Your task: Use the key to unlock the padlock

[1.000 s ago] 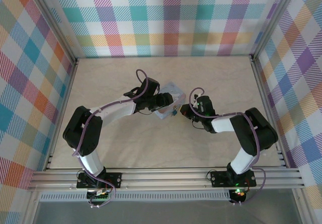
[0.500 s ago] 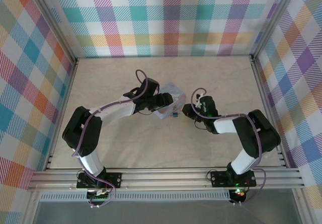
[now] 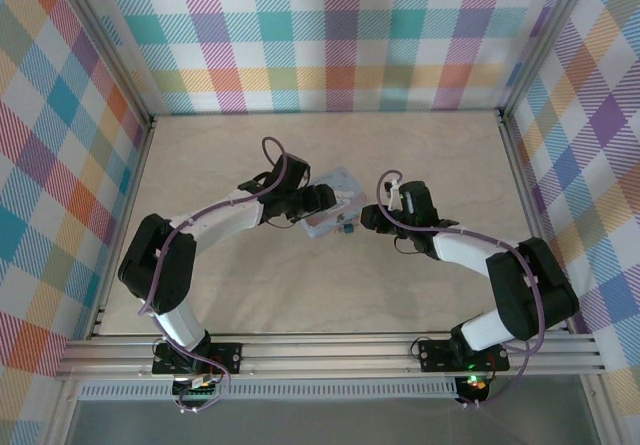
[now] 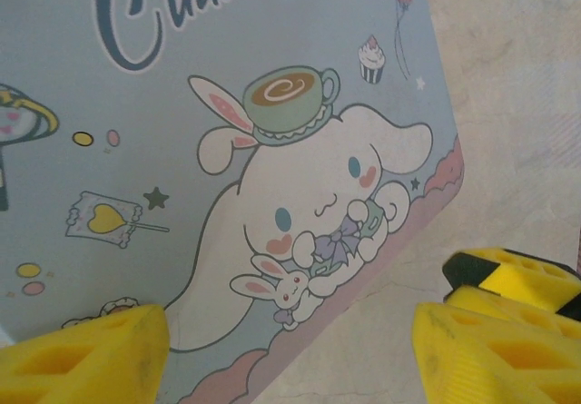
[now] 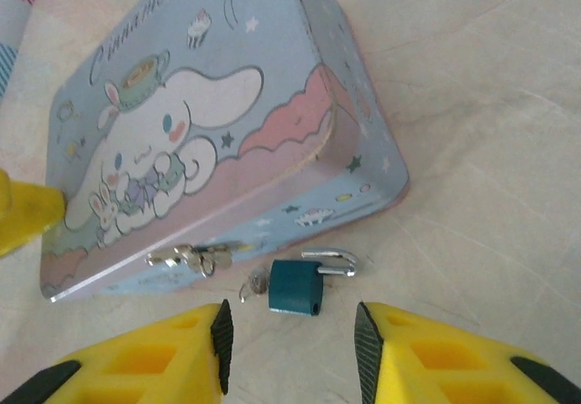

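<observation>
Trouble would most likely come from how closely everything is crowded on the pale table. The pale blue tin is the biggest body, lying flat with its front edge just beside the padlock. The left gripper hangs over the tin's lid with its yellow fingers spread wide, one above the lid's lower corner and the other out over bare table, clamping nothing. A drop or sweep of that arm could shove the tin into the lock. The right gripper is released too, fingers apart with nothing between them, poised just short of the padlock. The padlock lies on its side on the table near the tin's front edge, with its silver shackle hooked out to the right. A pinch from this angle might skid the light lock instead of catching it. The key seems to be the small dark-and-silver bit touching the lock's left side, though I cannot tell whether it sits in the keyhole. A nudge could knock it free or lose it among the silvery bits against the tin's edge.
</observation>
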